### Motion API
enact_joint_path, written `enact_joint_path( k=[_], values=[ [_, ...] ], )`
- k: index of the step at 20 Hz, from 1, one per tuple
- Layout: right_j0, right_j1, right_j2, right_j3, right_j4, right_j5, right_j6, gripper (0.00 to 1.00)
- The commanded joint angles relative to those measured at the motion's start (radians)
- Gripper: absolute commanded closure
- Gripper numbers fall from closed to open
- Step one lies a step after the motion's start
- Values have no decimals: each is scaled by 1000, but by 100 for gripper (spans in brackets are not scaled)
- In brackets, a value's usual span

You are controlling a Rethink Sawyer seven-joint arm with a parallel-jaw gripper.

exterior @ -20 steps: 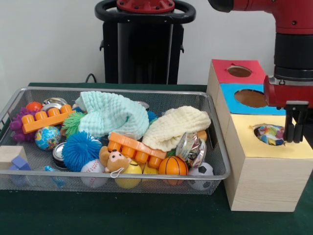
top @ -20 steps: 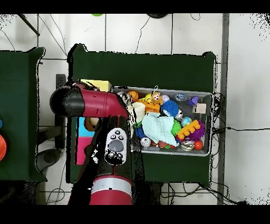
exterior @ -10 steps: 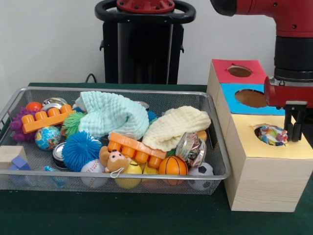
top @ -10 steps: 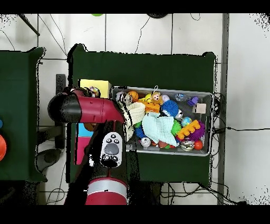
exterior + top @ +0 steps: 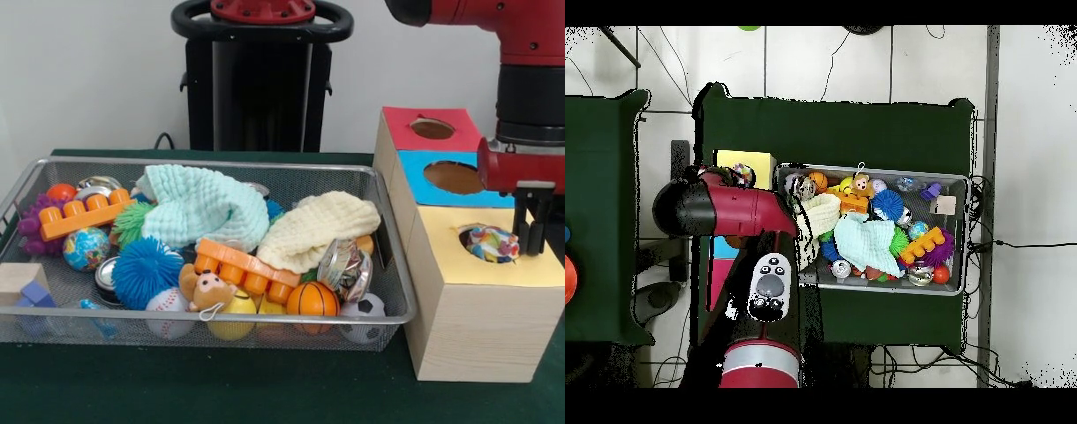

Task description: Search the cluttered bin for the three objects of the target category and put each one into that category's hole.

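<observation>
A wire mesh bin (image 5: pixel 212 164) holds a jumble of toys, among them an orange basketball (image 5: pixel 312 299), a soccer ball (image 5: pixel 364 309), a baseball (image 5: pixel 168 305) and a globe ball (image 5: pixel 86 248). To its right stands a row of boxes. A multicoloured ball (image 5: pixel 490 243) sits in the round hole of the yellow box (image 5: pixel 494 300). My gripper (image 5: pixel 532 240) hangs just right of that hole, closed, with nothing between its fingers. In the overhead view the red arm (image 5: pixel 725 205) covers the gripper beside the yellow box (image 5: pixel 750 160).
Behind the yellow box stand a blue box (image 5: pixel 424 190) and a red box (image 5: pixel 402 124), each with a hole. In the bin lie a mint cloth (image 5: pixel 203 208), a cream cloth (image 5: pixel 318 230), orange bricks (image 5: pixel 247 265), a blue fuzzy ball (image 5: pixel 146 269) and a toy bear (image 5: pixel 207 290).
The gripper has barely moved, still just right of the yellow box's hole. The multicoloured ball stays in the hole.
</observation>
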Motion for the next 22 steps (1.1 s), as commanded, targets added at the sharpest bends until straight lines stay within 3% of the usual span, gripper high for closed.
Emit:
enact_joint_path(
  k=[1,4,9,12,22],
  values=[
    [-21,81,26,44,31,-72,230,100],
    [-16,57,21,49,31,-36,225,100],
    [-27,-58,48,88,47,67,210,100],
    [-29,-88,54,77,60,117,206,100],
    [-57,-90,82,55,80,120,176,100]
  ],
)
